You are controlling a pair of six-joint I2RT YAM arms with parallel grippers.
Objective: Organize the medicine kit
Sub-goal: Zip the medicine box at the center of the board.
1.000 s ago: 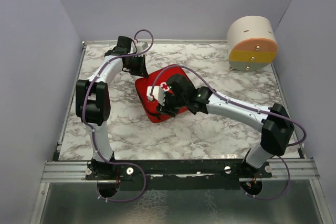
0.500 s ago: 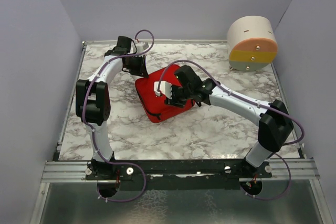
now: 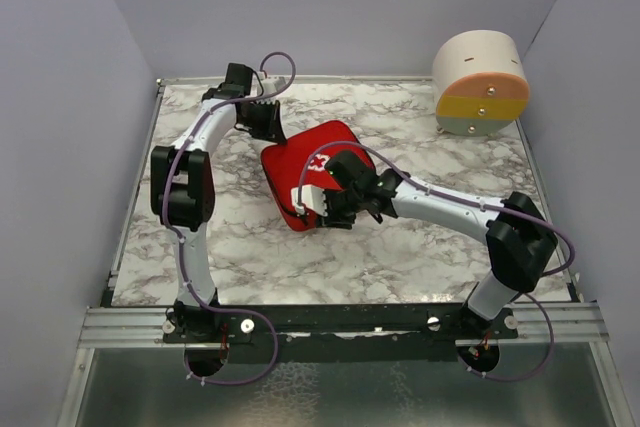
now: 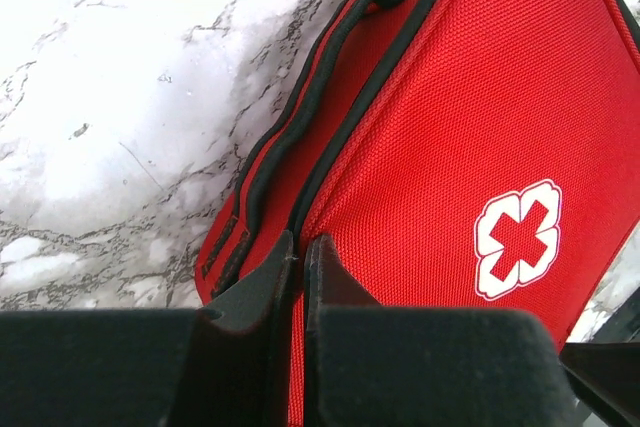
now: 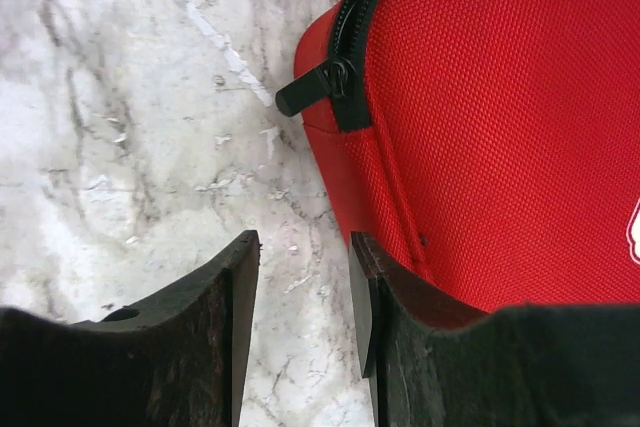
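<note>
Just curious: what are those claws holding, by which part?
The left gripper seems pinched shut on the black-piped edge of the red zippered fabric case; the right gripper is open, empty.

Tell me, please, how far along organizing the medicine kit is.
Nothing looks done: the medicine kit lies zipped shut. In hand: the left end effector is shut at its edge, and the right end effector is open just short of the zipper pull. Left: unzipping, then organizing.

3 plain lavender-grey walls enclose a white, grey-veined marble table; a metal rail runs along its near edge under soft, even light.
</note>
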